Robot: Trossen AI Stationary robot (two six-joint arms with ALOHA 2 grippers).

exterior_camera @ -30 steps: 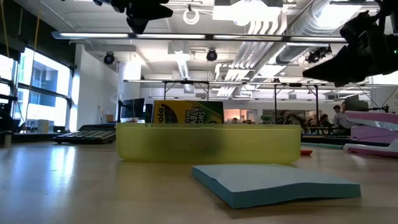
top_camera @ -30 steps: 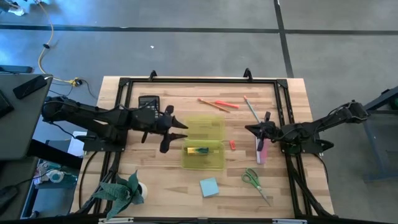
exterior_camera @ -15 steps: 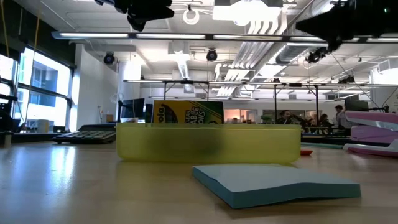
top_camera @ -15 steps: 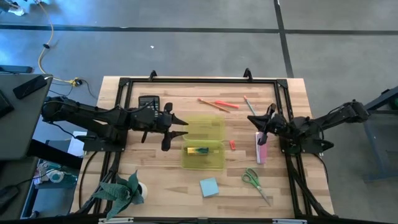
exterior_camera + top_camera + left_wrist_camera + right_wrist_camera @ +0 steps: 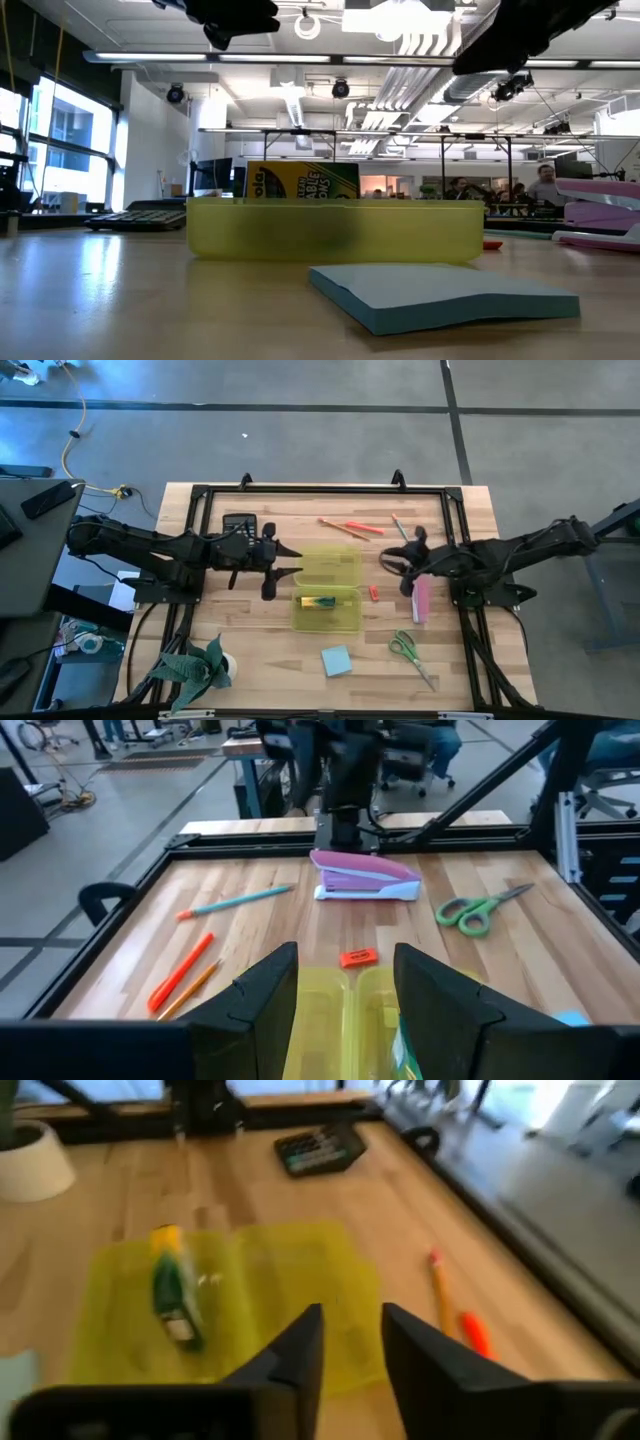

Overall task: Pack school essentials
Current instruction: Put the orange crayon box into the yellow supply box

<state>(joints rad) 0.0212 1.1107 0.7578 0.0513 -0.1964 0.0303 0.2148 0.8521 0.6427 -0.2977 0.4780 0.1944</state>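
Observation:
The yellow-green crayon box (image 5: 318, 601) stands on its long edge inside the open translucent yellow case (image 5: 330, 572); it also shows in the low view (image 5: 300, 182). My left gripper (image 5: 292, 563) hovers open at the case's left edge, touching nothing. My right gripper (image 5: 386, 563) hovers open and empty above the table, right of the case; the case shows ahead of it in the right wrist view (image 5: 350, 1355). The blue sticky-note pad (image 5: 336, 660), green-handled scissors (image 5: 405, 647), orange pens (image 5: 350, 527), thin pencil (image 5: 400, 528) and red eraser (image 5: 373, 592) lie flat on the table.
A pink stapler (image 5: 420, 600) lies right of the case, below my right arm. A black calculator (image 5: 238, 523) lies at the far left. A potted plant (image 5: 200, 668) stands at the near left corner. A black frame (image 5: 320, 490) edges the table.
My right gripper has risen from beside the pink stapler and gone toward the table's left edge, toward the yellow case. The stapler has stayed where it was.

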